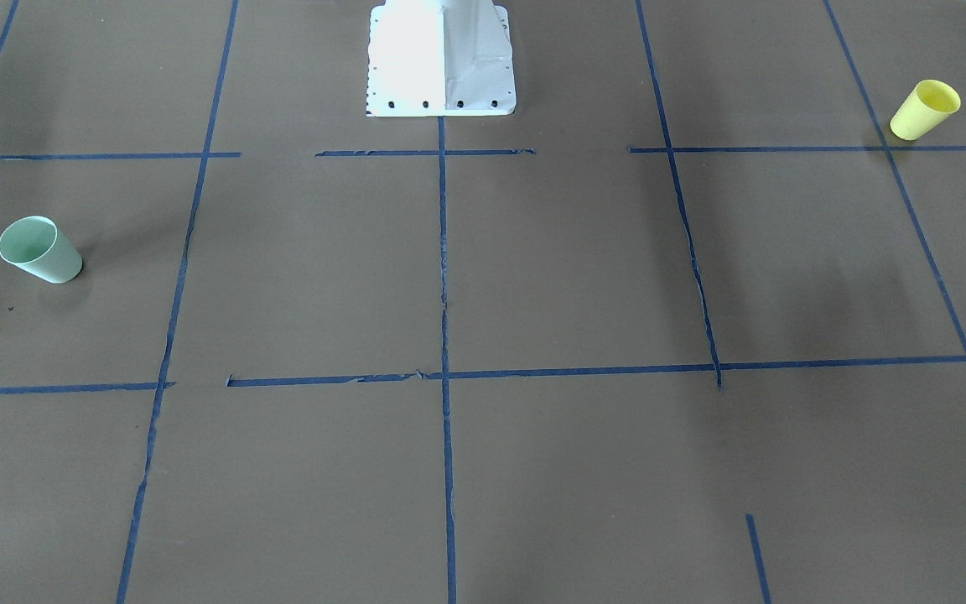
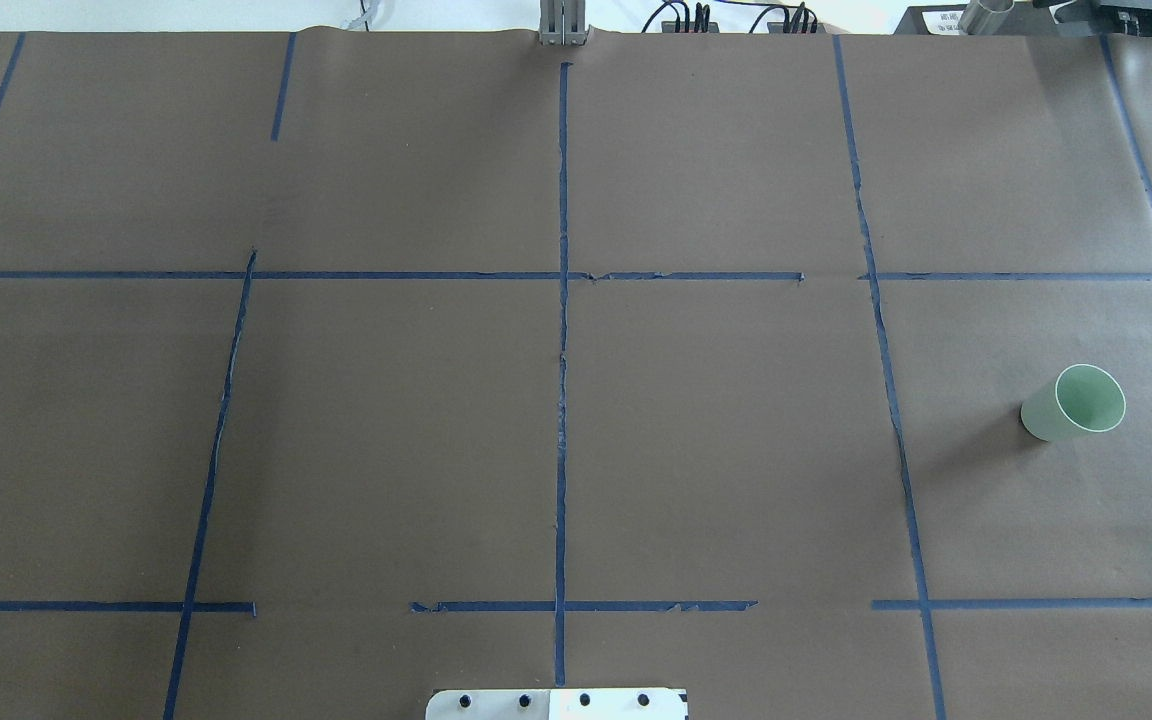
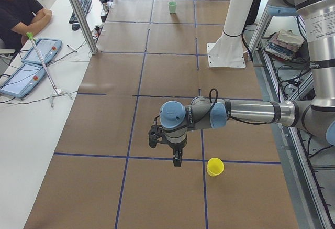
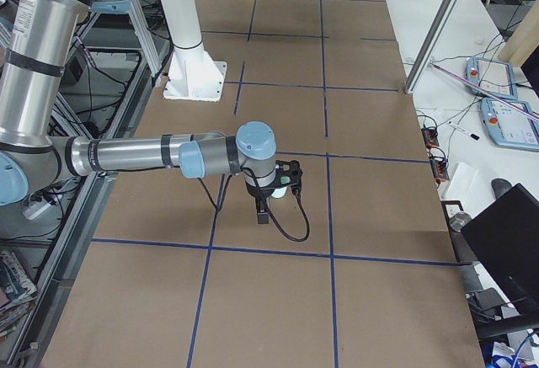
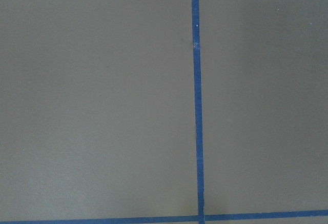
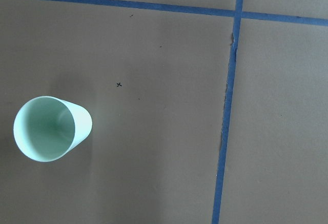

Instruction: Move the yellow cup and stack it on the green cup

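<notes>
Two upright cups, well apart; nothing gripped yet.

Facing the robot, we see the yellow cup [image 1: 925,110] standing mouth-up at the end of the worktop [image 1: 575,268] on our left arm's side. The green cup [image 1: 38,250] is well apart at the other end, with brown paper gridded in blue tape [image 1: 443,252] between. Overhead shows only the green cup. From the left end, our left pincer [image 3: 177,160] hangs pointing down just beside the yellow cup, which lies toward the robot's side of it; we judge this arm the nearer. An operator [image 3: 21,9] sits alongside. From the right end, the right pincer [image 4: 263,214] hovers near the green cup. Apart or together, we cannot tell for either pincer. The left wrist sees bare worktop; the right wrist, the green cup's open mouth.
</notes>
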Controlling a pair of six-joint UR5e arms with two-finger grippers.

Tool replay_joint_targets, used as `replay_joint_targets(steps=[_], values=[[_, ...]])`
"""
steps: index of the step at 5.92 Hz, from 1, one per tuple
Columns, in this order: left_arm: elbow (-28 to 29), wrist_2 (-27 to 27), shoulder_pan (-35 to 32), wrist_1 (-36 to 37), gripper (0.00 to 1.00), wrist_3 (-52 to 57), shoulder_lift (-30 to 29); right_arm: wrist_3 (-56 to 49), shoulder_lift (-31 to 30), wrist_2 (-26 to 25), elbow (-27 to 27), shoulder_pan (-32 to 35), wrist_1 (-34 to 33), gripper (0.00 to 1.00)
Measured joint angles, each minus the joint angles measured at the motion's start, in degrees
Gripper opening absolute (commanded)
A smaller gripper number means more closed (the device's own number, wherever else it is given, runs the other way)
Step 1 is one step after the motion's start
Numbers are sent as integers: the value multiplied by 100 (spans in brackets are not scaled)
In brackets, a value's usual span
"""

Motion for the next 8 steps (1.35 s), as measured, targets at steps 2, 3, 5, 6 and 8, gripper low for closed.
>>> replay_joint_targets(steps=[2,3,5,6,8], values=[[-23,-13,-1,-20,100,12,49,15,-12,437,-11,-1,60,100],[-33,-84,5,-22,100,26,123,29,-17,650,-13,-9,152,100],[-38,-663,53,-61,100,6,166,64,-23,833,-18,-110,512,100],[-38,-798,123,-176,100,-139,169,70,-26,933,-18,-205,604,100],[-47,-703,725,-558,100,-1591,158,114,-27,852,-9,-545,660,100]])
